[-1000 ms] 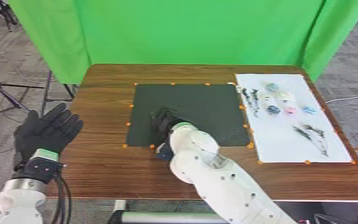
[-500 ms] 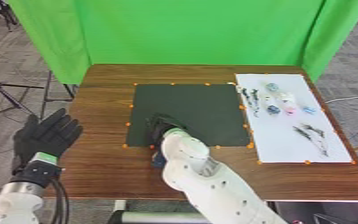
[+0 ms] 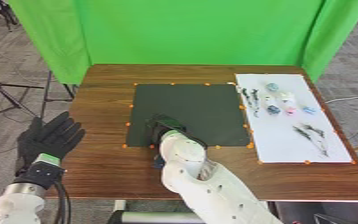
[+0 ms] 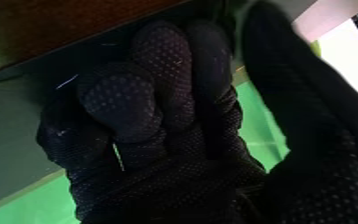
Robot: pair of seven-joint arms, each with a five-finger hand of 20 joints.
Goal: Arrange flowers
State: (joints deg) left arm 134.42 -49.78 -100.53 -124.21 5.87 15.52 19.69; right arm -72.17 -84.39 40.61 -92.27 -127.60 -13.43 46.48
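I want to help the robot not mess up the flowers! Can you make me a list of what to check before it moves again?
1. Flowers lying on the white sheet: ok.
2. Those flowers arranged: not ok, they lie loose.
3. Right hand at the black mat: ok.
4. Right hand holding a flower: cannot tell.
5. Left hand open and away from the flowers: ok.

Head view — bright, even | right wrist view — dim, shadowed, white patch (image 4: 346, 62) glaring
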